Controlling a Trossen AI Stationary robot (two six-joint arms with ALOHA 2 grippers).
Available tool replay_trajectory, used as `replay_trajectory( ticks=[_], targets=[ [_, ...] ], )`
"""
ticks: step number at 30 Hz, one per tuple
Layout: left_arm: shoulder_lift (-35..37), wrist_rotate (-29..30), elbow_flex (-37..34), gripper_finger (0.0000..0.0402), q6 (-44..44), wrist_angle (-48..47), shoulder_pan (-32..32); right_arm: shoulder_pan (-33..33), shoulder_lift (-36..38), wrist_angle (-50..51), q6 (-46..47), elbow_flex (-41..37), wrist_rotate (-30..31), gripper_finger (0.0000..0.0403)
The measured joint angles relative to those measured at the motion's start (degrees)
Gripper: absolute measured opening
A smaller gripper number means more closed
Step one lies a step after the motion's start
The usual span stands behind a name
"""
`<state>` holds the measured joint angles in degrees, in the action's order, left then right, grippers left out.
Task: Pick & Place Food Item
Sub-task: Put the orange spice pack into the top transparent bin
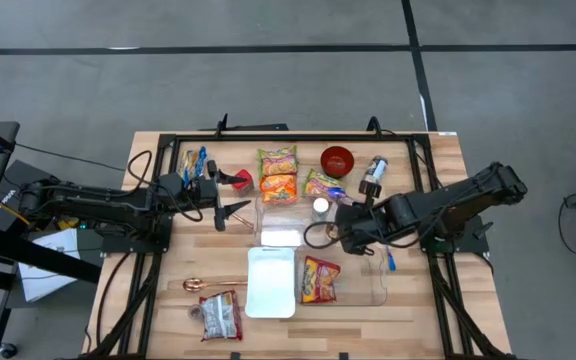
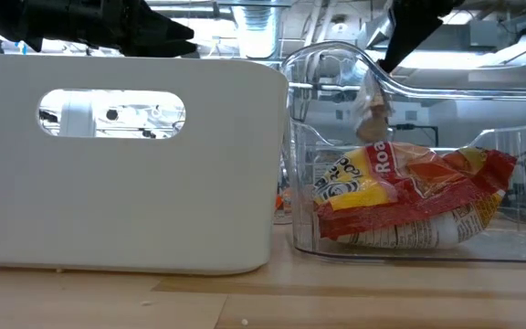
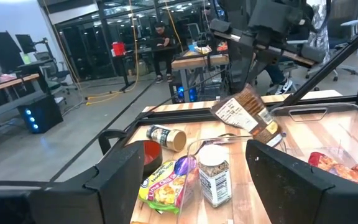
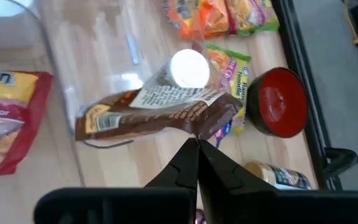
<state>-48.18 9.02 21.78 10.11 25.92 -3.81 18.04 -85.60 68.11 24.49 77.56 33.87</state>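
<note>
Crinkly brown packet [image 4: 151, 112] pinched in right gripper [image 4: 197, 147]

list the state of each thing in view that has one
right end effector: shut on brown packet
brown packet: lifted, over clear bin rim
left end effector: open, empty
clear bin: holds one red packet
white bin: empty
red bowl: upright, empty

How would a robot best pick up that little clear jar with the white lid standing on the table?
Probably from straight above, closing on the sides just under the white lid of the small clear jar. It stands upright, so its round body offers two opposite faces. A green noodle packet crowds one side, so the fingers would best straddle it along the freer direction.
</note>
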Motion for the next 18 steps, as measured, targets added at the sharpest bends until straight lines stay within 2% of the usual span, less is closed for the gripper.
replay_trajectory(
  ticks=[11,18],
  targets=[
    [0.00,0.02,0.00,0.0273,-0.05,0.01,-0.01,0.01,-0.01,-0.23,1.05,-0.11,2.04,0.0000],
    [0.00,0.02,-0.01,0.0273,-0.05,0.01,-0.01,0.41,-5.66,0.96,0.78,-0.07,2.16,0.0000]
  ],
)
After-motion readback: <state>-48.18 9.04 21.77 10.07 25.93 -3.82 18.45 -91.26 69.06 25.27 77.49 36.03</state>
